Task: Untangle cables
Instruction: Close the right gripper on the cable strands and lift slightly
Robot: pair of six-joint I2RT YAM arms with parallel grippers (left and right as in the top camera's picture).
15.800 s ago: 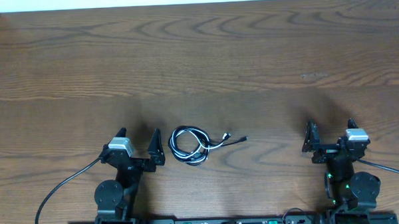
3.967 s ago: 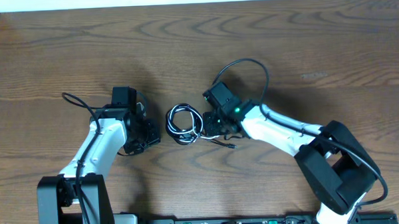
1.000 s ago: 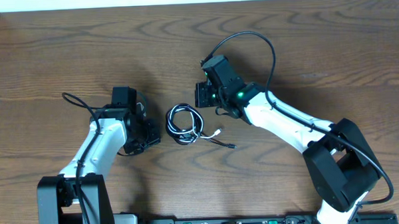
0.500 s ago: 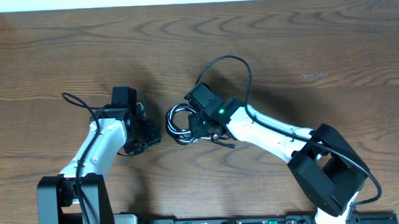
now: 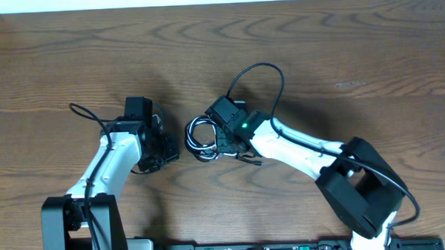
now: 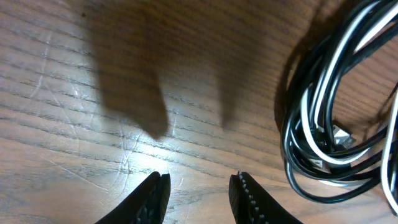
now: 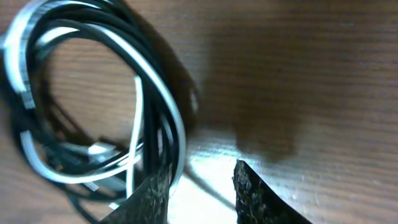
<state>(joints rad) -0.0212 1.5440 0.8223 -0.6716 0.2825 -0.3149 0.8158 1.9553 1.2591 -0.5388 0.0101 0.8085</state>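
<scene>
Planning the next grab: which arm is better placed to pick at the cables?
Right. The right gripper sits open at the edge of the cables; the left gripper is open over bare table beside them.

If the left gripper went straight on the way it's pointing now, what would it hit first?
Most likely the bare table: nothing lies between the left gripper's fingers or ahead of them. The cables sit off to one side in the wrist view, outside that line, though depth is unclear.
</scene>
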